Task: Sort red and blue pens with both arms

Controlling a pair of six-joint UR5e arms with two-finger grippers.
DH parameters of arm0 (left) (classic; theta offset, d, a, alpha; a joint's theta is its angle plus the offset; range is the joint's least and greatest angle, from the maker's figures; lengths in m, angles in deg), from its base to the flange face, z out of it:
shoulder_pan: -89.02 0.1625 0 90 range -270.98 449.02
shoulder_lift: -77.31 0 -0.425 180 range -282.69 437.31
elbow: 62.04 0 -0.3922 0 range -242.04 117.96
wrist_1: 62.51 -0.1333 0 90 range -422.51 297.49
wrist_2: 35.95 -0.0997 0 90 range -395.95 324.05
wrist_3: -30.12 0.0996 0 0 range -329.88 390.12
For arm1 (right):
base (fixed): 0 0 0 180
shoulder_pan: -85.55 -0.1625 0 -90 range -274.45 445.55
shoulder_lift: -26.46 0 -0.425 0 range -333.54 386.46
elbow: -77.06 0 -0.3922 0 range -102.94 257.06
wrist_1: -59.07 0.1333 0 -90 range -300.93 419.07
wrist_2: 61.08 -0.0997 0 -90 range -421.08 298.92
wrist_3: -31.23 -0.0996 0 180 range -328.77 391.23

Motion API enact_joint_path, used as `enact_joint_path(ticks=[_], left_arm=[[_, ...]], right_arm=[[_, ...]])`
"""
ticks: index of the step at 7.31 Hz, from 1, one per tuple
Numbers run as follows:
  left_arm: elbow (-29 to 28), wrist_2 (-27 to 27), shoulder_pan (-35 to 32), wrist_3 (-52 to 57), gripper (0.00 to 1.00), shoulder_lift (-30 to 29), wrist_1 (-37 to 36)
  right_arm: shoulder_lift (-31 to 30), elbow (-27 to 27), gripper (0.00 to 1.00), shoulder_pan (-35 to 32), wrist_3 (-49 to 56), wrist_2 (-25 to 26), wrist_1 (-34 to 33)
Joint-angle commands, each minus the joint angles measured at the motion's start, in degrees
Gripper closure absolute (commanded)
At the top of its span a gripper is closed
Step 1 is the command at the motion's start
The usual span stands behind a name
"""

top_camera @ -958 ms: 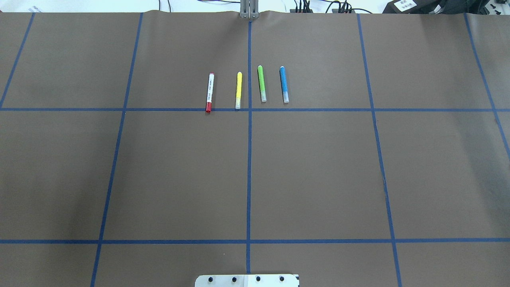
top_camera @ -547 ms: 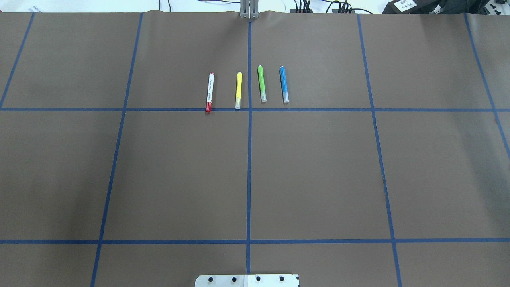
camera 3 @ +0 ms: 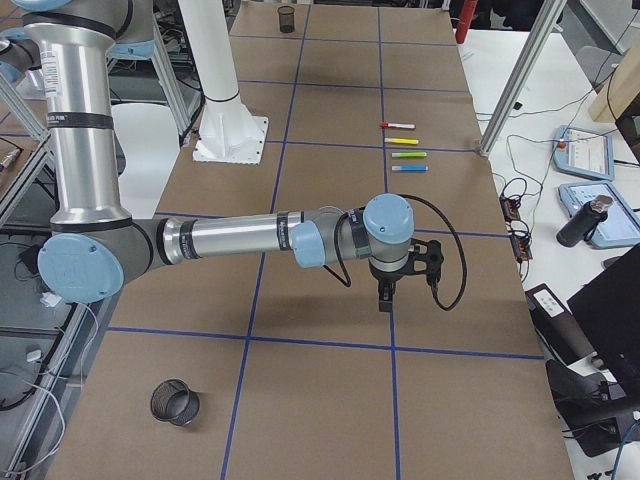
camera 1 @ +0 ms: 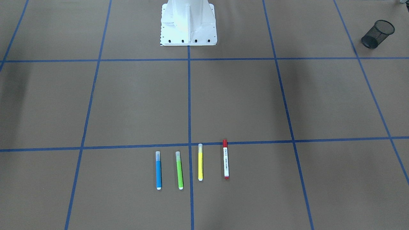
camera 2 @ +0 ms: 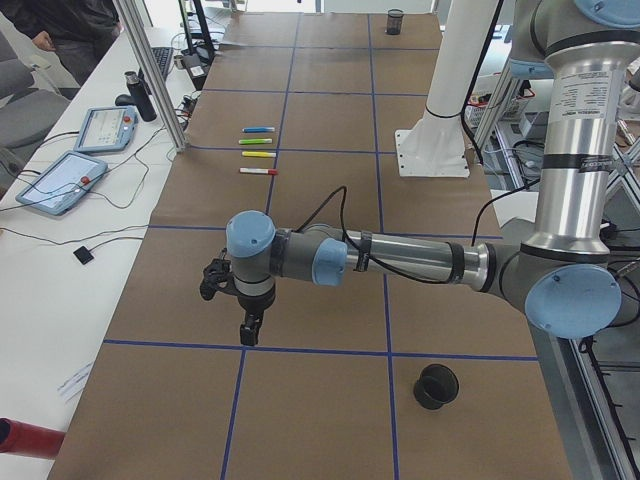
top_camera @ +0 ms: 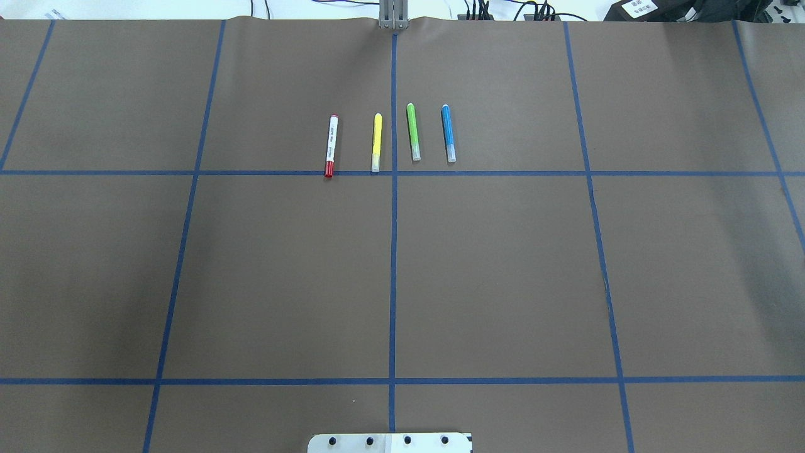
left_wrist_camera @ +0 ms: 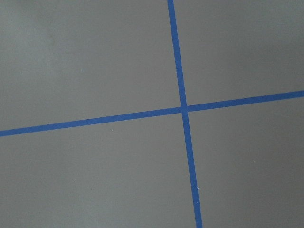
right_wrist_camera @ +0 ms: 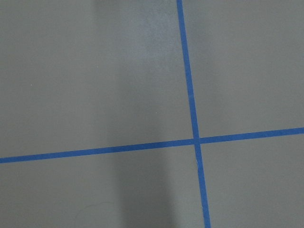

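Red pen [top_camera: 331, 146] and blue pen [top_camera: 448, 133] end a marker row on the desk [top_camera: 503, 283], sorting seemingly unstarted; left gripper [camera 2: 246, 330] and right gripper [camera 3: 385, 298] hover well apart from them, opening impossible to tell; next, each must reach its pen.

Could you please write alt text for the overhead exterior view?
Four markers lie side by side on a brown table gridded with blue tape: from the left, red pen, yellow marker, green marker, blue pen.
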State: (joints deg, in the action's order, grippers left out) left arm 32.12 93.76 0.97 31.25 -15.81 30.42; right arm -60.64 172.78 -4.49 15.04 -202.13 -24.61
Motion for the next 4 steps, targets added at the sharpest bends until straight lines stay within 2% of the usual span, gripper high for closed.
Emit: enact_joint_path(ticks=[1,3,4], left_arm=[[0.14,-0.25,2.08,-0.15,0.0,-4.51,-0.82],[-1.78,-0.6,7.87,-0.5,0.0,-11.35,-4.05],[-2.66,-0.6,10.33,-3.38,0.0,-15.13,-5.2]], right_arm=[[-0.43,0.43,0.0,1.18,-0.15,-0.89,2.8],[-3.42,0.25,0.0,1.8,-0.41,-1.33,9.64],[-3.34,0.34,0.0,3.54,-0.5,-1.42,9.41]])
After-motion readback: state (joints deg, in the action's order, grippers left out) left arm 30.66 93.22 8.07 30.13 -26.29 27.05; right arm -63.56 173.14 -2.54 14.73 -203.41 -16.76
